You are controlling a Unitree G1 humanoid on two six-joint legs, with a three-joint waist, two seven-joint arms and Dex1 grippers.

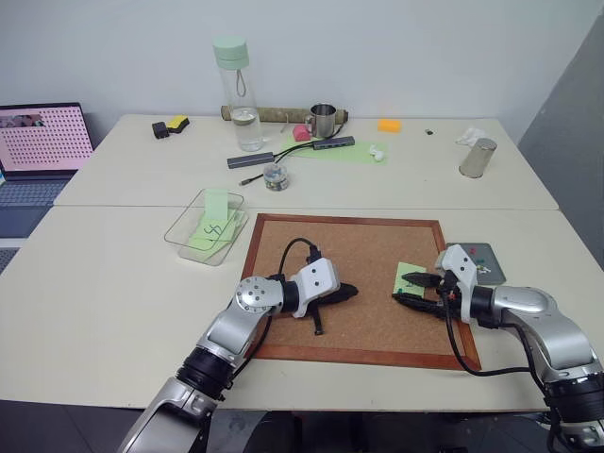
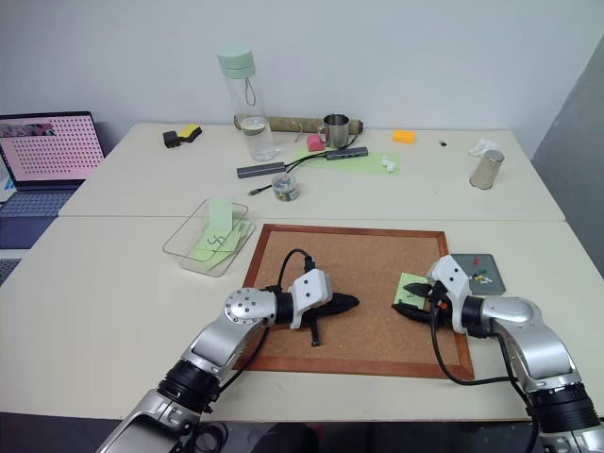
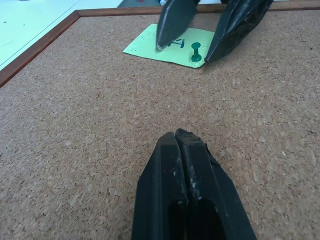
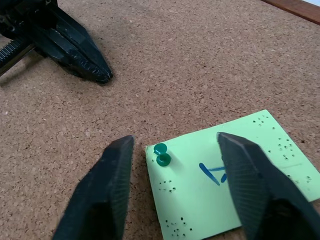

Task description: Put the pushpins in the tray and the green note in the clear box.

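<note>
Judging the green pushpin [image 4: 161,155] tiny, rigid and slippery, we would pinch its head, pinned at the green note's [image 4: 235,175] near-left corner between the right gripper's [image 4: 175,190] parted fingers; left gripper [image 3: 181,150] shut.

Corkboard [image 1: 363,274] with wood frame at table's [image 1: 113,283] near edge. Laptop [image 1: 42,142] open at far left, pink screen. On back table: tall clear bottle [image 1: 238,94] with pale green cap, steel mug [image 1: 322,120], pink block [image 1: 301,133] just beside mug, grey hub [image 1: 333,143] with cable, small round jar [image 1: 275,176], orange block [image 1: 389,125], metal cup [image 1: 478,158] at right, black-and-yellow item [image 1: 170,126] left of bottle.
</note>
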